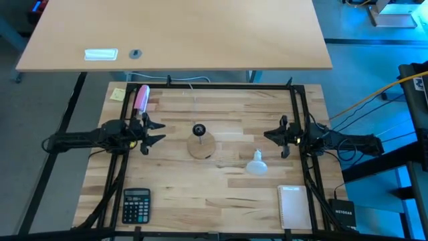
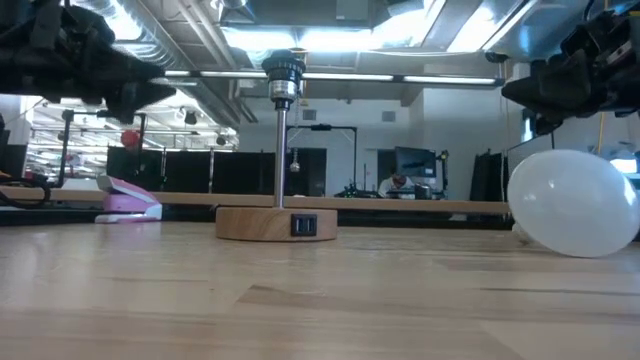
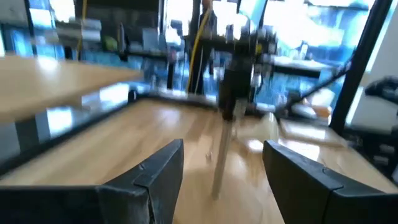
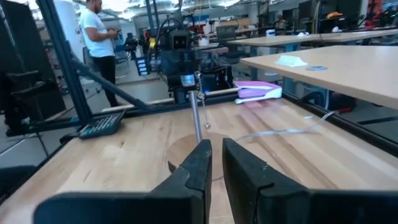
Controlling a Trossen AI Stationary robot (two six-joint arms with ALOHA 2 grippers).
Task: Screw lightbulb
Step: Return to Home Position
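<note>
The lightbulb (image 1: 257,163) lies on its side on the wooden table, right of centre, its narrow base pointing toward the far edge; its white globe (image 2: 575,205) shows large in the low view. At the table's centre stands a round wooden disc (image 1: 200,146) with a thin post and a black socket (image 2: 284,75) on top. My left gripper (image 1: 160,132) hovers open, pointing level at the socket stand from the left (image 3: 222,149). My right gripper (image 1: 269,136) hovers shut right of the stand, above the table and just beyond the bulb (image 4: 216,146).
A pink stapler (image 1: 141,98) and a yellow note (image 1: 118,94) lie at the far left, a calculator (image 1: 136,205) at the near left, and a white notepad (image 1: 292,206) at the near right. A person (image 4: 96,37) stands in the room beyond the table.
</note>
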